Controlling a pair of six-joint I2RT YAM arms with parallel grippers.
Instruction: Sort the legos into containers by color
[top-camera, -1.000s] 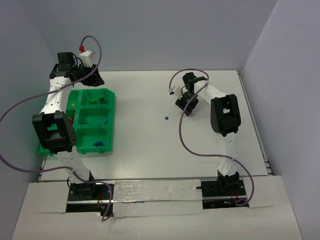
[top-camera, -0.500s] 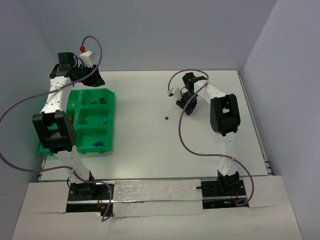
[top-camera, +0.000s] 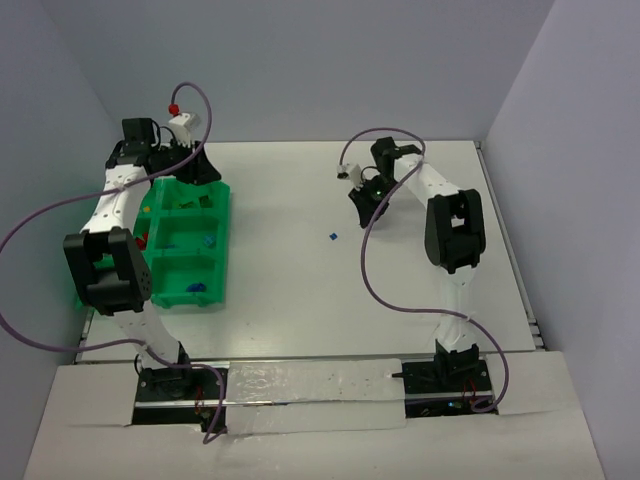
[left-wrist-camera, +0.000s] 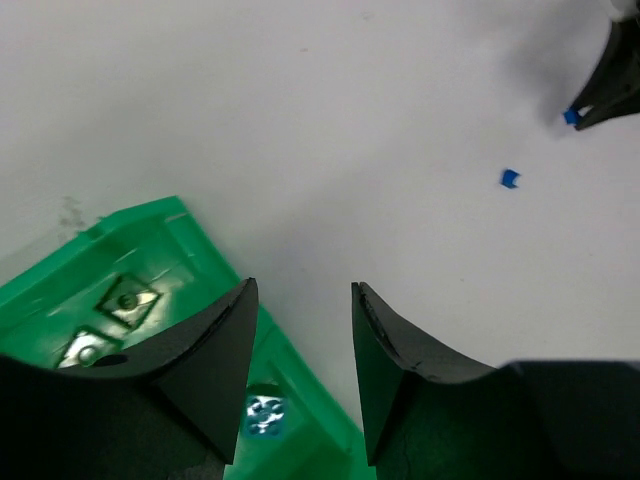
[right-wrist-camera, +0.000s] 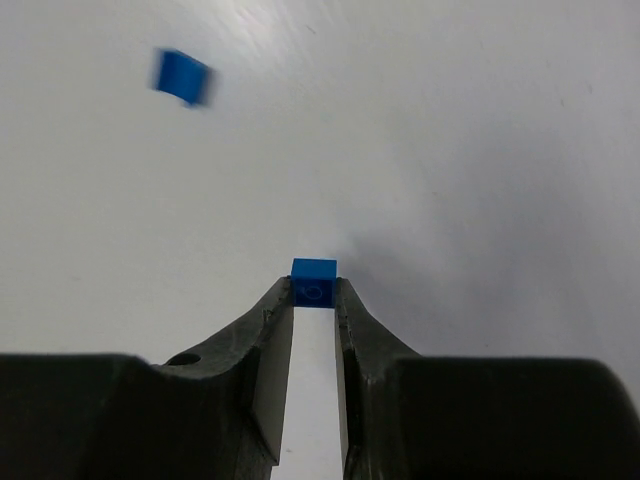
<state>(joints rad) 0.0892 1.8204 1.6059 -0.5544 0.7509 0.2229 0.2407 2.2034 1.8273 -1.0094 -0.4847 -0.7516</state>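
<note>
My right gripper (right-wrist-camera: 314, 292) is shut on a small blue lego (right-wrist-camera: 314, 281) pinched at its fingertips, just above the white table. From above, this gripper (top-camera: 362, 205) hangs at the far right-centre. A second blue lego (top-camera: 331, 236) lies loose on the table to its left; it also shows as a blue lego (right-wrist-camera: 182, 76) and a blue lego (left-wrist-camera: 510, 178). My left gripper (left-wrist-camera: 303, 290) is open and empty over the far right corner of the green tray (left-wrist-camera: 185, 240). A teal lego (left-wrist-camera: 265, 415) lies in the compartment below it. The tray (top-camera: 222, 240) holds blue, green, orange and red legos.
Grey walls close the table in at the back and on both sides. Purple cables (top-camera: 375, 290) loop off each arm. The tray sits along the left edge, with the left arm (top-camera: 110, 270) reaching over it.
The right gripper has closed on the blue lego and risen slightly toward the left. The left gripper has shifted a little to the right over the tray's far corner.
</note>
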